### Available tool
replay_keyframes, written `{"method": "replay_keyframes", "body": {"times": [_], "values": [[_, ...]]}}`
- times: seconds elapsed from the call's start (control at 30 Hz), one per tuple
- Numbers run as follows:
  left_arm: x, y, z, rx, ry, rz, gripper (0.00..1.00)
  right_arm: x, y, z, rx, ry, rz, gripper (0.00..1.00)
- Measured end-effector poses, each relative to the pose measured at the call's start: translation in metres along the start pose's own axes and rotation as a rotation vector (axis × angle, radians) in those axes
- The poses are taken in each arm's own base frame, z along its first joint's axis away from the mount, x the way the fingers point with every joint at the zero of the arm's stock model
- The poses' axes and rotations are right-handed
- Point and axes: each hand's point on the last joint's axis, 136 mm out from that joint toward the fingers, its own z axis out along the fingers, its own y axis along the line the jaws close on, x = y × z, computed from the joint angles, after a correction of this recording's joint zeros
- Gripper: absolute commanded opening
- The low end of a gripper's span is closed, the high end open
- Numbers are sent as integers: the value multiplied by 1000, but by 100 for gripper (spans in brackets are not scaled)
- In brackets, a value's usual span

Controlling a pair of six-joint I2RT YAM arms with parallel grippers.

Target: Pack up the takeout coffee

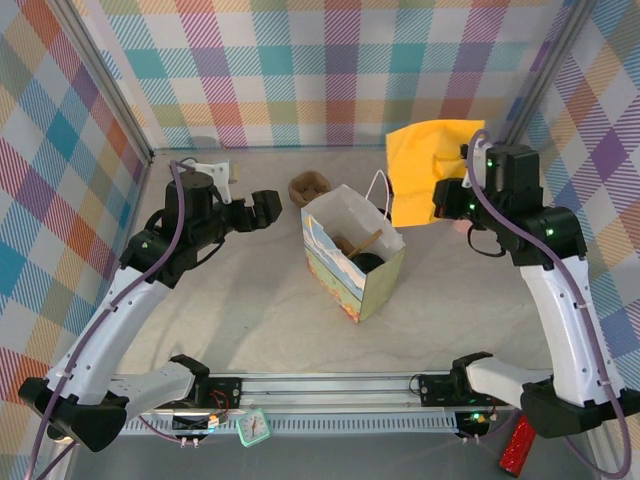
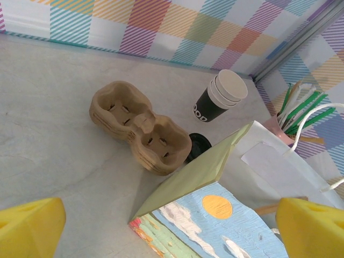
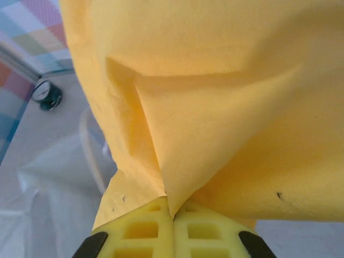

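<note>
A glossy black round lid (image 1: 368, 263), which looks like the takeout coffee, shows inside the open paper bag (image 1: 372, 290) at the table's middle, beside a brown piece. My left gripper (image 1: 267, 210) hovers open just left of the bag. In the left wrist view its yellow fingertips (image 2: 31, 226) stand wide apart over the bag's painted side (image 2: 215, 215), with nothing between them. My right gripper (image 1: 447, 198) is right of the bag, shut on a corner of a yellow napkin (image 1: 432, 165). The pads (image 3: 145, 231) pinch the napkin (image 3: 215, 107), which hides most of that view.
A brown pulp cup carrier (image 2: 141, 127) lies behind the bag, with a flat black round thing (image 2: 200, 145) half hidden beside it. Stacked lidless black cups (image 2: 220, 97) stand upright near the back wall. A pink holder of stirrers (image 2: 295, 107) stands at the right.
</note>
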Motion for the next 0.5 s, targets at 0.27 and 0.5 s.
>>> {"method": "replay_keyframes", "body": {"times": [0.27,0.5], "values": [[-1,0,0,1,-3,-3,100,24,49,7,-1,70,-271,0],[-2,-1,-3,4,-9,-3,100,55,56,34,127,176,-482,0]]}}
